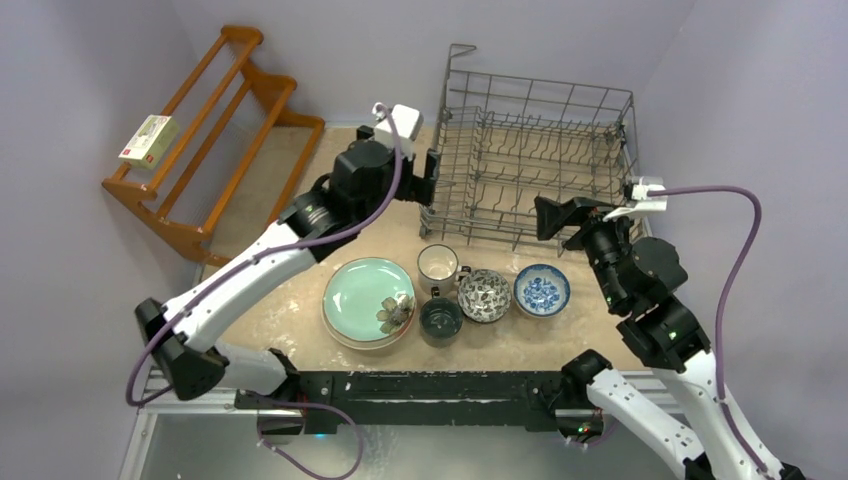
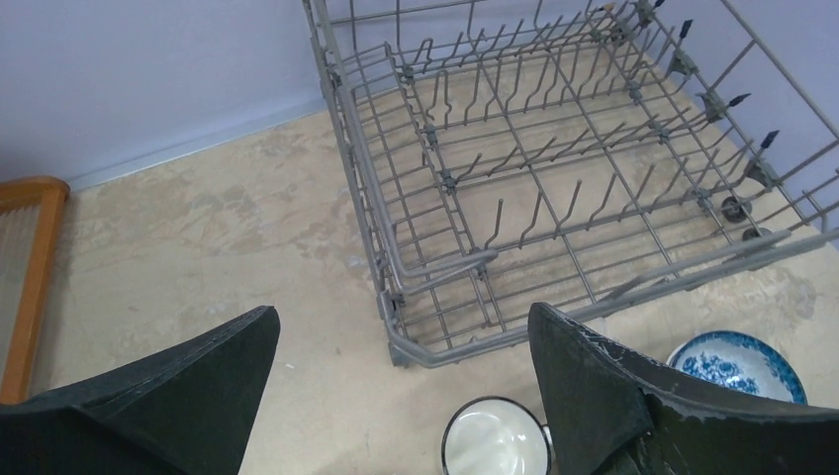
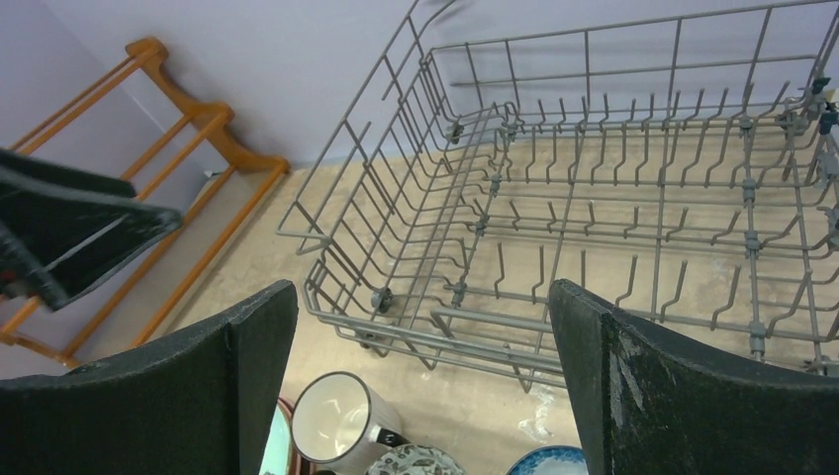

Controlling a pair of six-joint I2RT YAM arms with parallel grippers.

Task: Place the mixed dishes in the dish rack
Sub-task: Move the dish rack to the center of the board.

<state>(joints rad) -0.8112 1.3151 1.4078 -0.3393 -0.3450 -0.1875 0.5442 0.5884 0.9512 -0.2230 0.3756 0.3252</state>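
White mug (image 1: 437, 265) upright, handle pts right.

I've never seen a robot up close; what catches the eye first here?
The big grey wire dish rack stands empty at the back. Before it, in a row, sit a mint green plate, white mug, dark mug, grey patterned bowl and blue bowl. The left gripper and right gripper hover open near the rack's front corners.

White mug (image 2: 495, 437) partly beyond bottom edge
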